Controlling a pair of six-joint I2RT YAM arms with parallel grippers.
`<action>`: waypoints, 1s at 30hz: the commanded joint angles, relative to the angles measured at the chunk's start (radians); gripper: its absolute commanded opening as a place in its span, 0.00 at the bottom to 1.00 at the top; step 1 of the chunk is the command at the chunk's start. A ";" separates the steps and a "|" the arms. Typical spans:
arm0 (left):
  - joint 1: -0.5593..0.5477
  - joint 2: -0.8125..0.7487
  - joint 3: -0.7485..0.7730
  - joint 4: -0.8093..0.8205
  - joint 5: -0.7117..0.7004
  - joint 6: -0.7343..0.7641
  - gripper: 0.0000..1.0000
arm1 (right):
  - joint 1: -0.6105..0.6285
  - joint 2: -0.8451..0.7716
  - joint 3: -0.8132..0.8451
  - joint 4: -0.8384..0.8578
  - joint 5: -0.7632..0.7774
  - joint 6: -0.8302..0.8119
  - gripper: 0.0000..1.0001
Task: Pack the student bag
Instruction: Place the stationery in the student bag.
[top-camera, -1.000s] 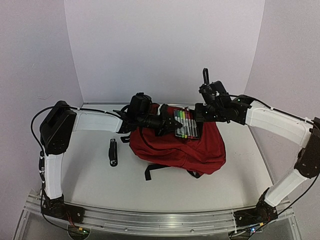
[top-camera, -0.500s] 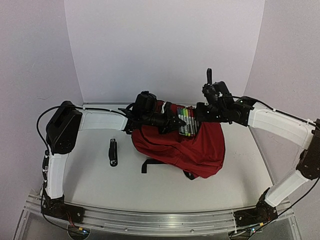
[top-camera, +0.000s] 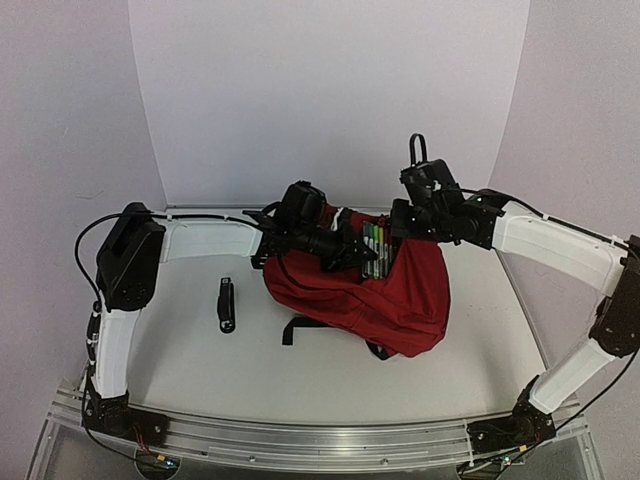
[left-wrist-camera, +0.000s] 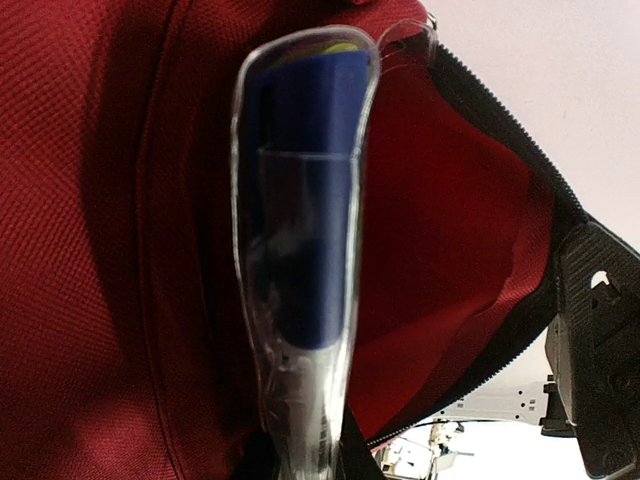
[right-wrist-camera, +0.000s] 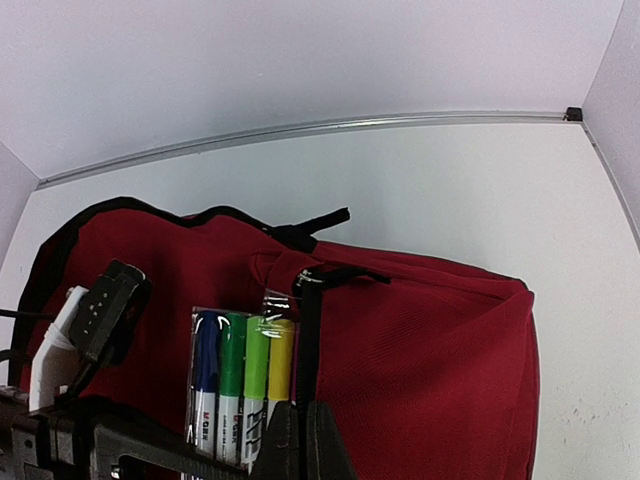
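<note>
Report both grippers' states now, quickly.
Left gripper: jaws closed on the marker pack.
Right gripper: jaws closed on the black zipper edge of the student bag.

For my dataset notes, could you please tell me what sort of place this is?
Likely a lab robot workcell, not a classroom: the left arm and right arm are bolted to an aluminium rail at a white table, boxed in by plain pale wall panels.
</note>
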 joint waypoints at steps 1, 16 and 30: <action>-0.035 0.064 0.097 -0.089 0.052 0.052 0.00 | 0.006 -0.007 0.053 0.125 -0.005 0.006 0.00; -0.041 0.003 0.108 -0.197 -0.176 0.208 0.51 | 0.007 -0.047 -0.023 0.185 -0.081 -0.002 0.00; -0.043 -0.119 -0.001 -0.230 -0.253 0.284 0.54 | 0.006 -0.032 -0.023 0.185 -0.089 -0.025 0.00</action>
